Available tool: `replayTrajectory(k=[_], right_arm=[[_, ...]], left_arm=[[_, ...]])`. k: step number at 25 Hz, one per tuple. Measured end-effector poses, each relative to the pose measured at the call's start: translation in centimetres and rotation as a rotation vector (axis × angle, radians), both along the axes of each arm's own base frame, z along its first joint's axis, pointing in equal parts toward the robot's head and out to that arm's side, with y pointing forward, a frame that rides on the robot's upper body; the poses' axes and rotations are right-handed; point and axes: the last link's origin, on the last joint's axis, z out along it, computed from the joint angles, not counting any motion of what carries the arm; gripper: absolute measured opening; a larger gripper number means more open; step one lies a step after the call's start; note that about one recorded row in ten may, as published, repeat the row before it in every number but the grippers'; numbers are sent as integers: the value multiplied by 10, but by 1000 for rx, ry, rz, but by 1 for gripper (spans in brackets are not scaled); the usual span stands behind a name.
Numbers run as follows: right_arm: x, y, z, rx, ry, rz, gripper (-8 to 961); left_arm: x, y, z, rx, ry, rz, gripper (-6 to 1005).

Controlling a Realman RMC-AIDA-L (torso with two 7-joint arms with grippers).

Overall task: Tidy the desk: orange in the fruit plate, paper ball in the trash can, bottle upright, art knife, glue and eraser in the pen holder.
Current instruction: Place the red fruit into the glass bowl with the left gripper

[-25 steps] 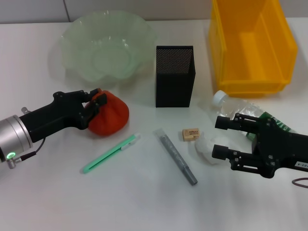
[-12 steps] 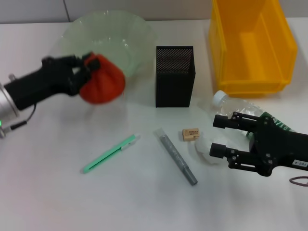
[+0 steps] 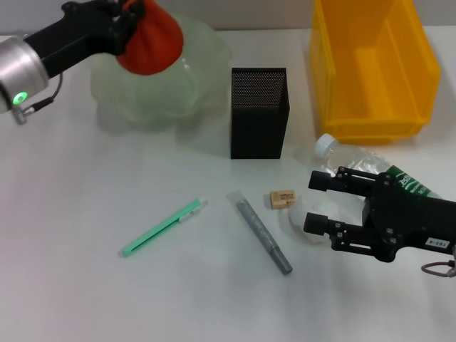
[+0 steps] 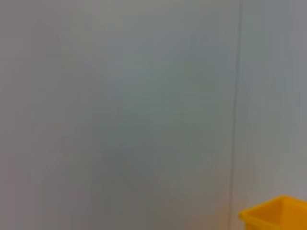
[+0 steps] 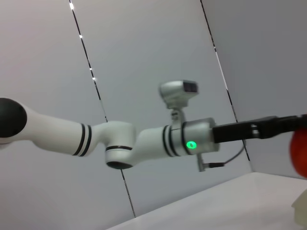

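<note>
Left gripper (image 3: 127,16) pinching orange (image 3: 149,43), hovering over fruit plate (image 3: 206,85) near rim; early release risks rolling out. Right gripper (image 3: 320,203) jaws spread high above paper ball (image 3: 299,222).

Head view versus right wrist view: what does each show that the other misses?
Only the head view shows the pen holder, trash can, bottle, eraser and the open right gripper high above the paper ball. Only the right wrist view shows the left arm's white upper links. Both show the left gripper holding the orange.
</note>
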Motion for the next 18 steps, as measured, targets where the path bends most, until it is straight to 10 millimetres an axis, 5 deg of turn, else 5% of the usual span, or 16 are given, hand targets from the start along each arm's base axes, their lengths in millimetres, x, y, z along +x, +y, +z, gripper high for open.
replayTrajectory(k=[1,11,18], right_arm=[[0,0,0,0,1,-1,649],[0,0,-1,0,7,-4,645],[-1,0,-1,-1,8,-4,642]], left_arm=[[8,21,-10,19,51,48,146],[21,39,-26,41,126,47,139],[17,41,-22,67,101,82,336]])
